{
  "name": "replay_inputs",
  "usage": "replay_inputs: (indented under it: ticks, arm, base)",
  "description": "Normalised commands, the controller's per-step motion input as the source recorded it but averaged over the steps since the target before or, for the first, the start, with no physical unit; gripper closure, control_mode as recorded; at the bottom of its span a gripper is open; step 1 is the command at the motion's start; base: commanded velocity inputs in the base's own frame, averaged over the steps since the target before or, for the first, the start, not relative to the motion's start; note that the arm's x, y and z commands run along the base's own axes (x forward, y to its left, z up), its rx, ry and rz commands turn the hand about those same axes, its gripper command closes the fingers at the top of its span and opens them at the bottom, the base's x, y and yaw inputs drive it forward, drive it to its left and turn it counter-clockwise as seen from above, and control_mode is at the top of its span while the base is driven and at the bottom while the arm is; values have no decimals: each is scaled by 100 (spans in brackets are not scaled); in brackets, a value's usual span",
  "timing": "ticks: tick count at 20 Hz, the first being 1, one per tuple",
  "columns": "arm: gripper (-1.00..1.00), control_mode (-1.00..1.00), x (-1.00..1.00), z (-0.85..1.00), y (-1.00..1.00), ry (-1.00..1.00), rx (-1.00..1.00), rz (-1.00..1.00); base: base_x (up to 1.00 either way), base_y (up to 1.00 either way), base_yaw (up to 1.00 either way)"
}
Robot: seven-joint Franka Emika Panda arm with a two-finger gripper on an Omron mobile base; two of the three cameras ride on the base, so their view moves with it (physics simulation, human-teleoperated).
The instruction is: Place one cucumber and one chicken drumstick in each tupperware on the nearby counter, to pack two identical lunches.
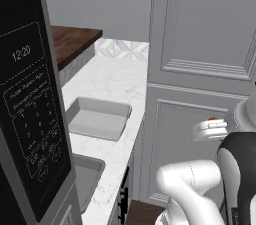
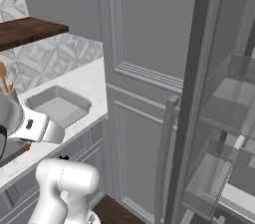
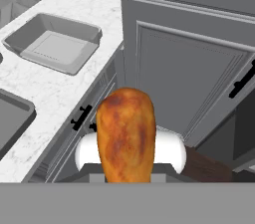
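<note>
Chicken drumstick (image 3: 125,136) gripped upright between the tips of the gripper (image 3: 125,170) — held off the counter's edge, before the grey cabinet doors (image 3: 189,68). Far tupperware (image 3: 54,43) lying empty on the white marble counter (image 3: 64,86), ahead and left; nearer tupperware (image 3: 12,121) just left. Best carried well above the rim, centred over the tub, lowered — then released.

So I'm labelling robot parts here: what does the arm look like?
The arm is glossy white with rounded tubular links and a black band at one joint. A small orange-red mark sits on the white wrist segment. No cables show.
</note>
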Motion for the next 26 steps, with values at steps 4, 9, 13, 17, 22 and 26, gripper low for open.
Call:
replay_inputs:
  ticks: [4, 9, 13, 17, 22, 26]
  arm:
    - [100, 100, 0, 0, 0, 0, 0, 0]
    - [100, 100, 0, 0, 0, 0, 0, 0]
    - [100, 100, 0, 0, 0, 0, 0, 0]
    - [100, 100, 0, 0, 0, 0, 0, 0]
    - [100, 100, 0, 0, 0, 0, 0, 0]
    - [100, 100, 0, 0, 0, 0, 0, 0]
  base:
    - [19, 32, 16]
    - [4, 15, 26]
    - [2, 1, 33]
    - [0, 13, 35]
    - [-2, 30, 31]
    - [-8, 41, 29]
